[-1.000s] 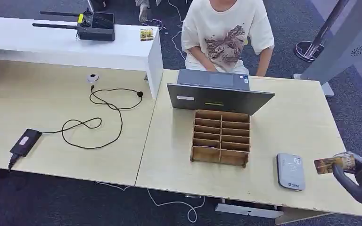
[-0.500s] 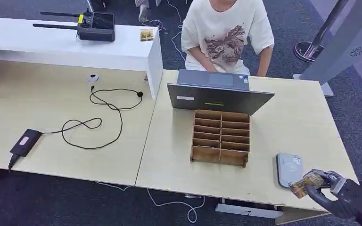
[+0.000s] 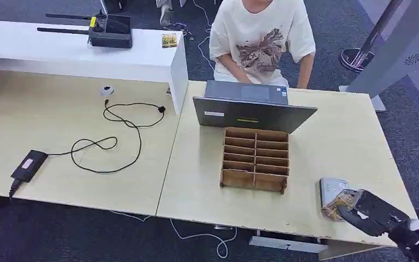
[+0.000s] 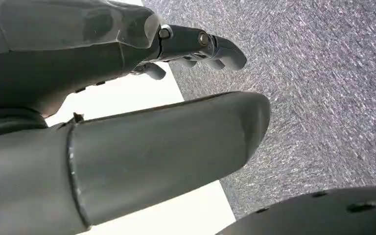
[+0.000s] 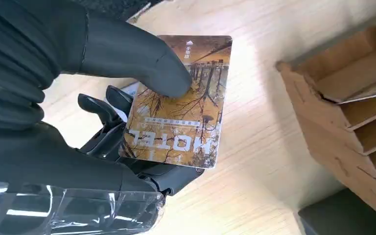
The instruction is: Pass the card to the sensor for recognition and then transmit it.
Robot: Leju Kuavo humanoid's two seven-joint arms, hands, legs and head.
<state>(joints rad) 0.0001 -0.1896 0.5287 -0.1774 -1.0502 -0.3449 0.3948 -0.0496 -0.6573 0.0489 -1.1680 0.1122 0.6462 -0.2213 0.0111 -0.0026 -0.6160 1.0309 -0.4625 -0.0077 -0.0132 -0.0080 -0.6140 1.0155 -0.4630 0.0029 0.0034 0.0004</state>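
My right hand (image 3: 371,213) holds a brown hotel card (image 3: 339,204) low over the white card sensor (image 3: 331,188) near the table's front right edge. In the right wrist view the card (image 5: 181,115) is pinched between the thumb on its printed face and the dark fingers (image 5: 103,110) under it. Part of the sensor is hidden by the card and hand. My left hand (image 4: 127,112) hangs over grey carpet with its fingers slightly curled and nothing in them.
A wooden slotted card rack (image 3: 256,159) stands at mid table, also the rack (image 5: 352,98) close to the card in the right wrist view. Behind it is an open laptop (image 3: 251,109), with a person (image 3: 262,38) seated across. A cable and adapter (image 3: 28,165) lie on the left table.
My right hand has carried the card from the table's right edge leftward and down, so it now lies over the near part of the sensor.
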